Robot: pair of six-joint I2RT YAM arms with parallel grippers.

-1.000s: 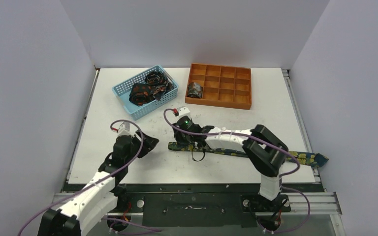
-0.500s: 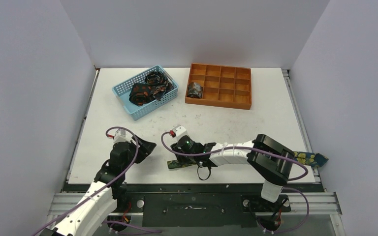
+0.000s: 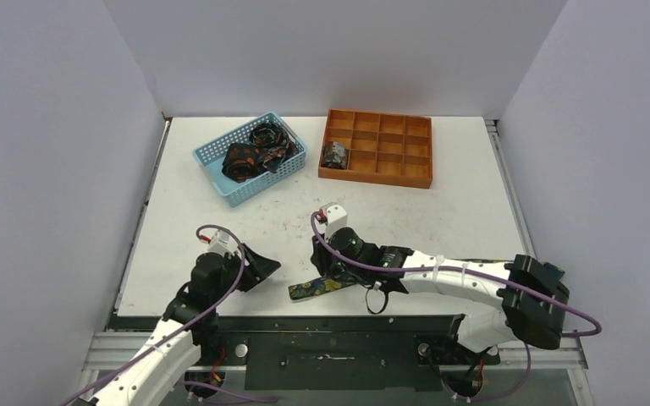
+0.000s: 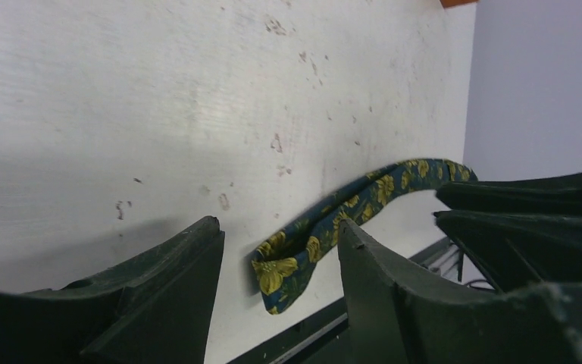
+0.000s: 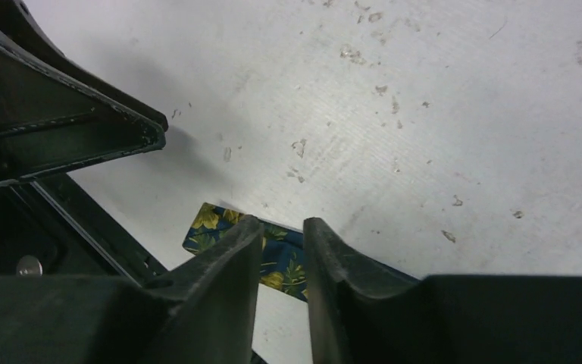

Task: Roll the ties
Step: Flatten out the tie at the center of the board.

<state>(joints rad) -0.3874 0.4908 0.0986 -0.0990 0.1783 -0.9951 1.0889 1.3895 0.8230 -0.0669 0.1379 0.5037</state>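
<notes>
Fingers of the right gripper [image 5: 282,224] are pressed close together with only a narrow slit between them, above a dark blue tie [image 5: 212,227] printed with yellow flowers, a short way in from its free end. That end lies flat on the white table [image 3: 440,211] near the near edge, left of the middle. From there the tie [image 4: 326,220] passes along the surface beneath the right gripper [image 3: 322,269], and the rest of the strip runs right, mostly hidden under the right arm. The left gripper [image 3: 264,265] sits just left of the tie's end [image 3: 306,290], apart from it, with its fingers spread wide and nothing between them. In its own wrist view the flowered tip shows in the gap between the two fingers, lying beyond them on the table. At the far side a light-blue basket [image 3: 207,156] on the left holds loose ties [image 3: 250,156] in a heap. To its right, an orange tray [image 3: 372,178] carries one rolled tie [image 3: 335,155] in a compartment of its leftmost column.
</notes>
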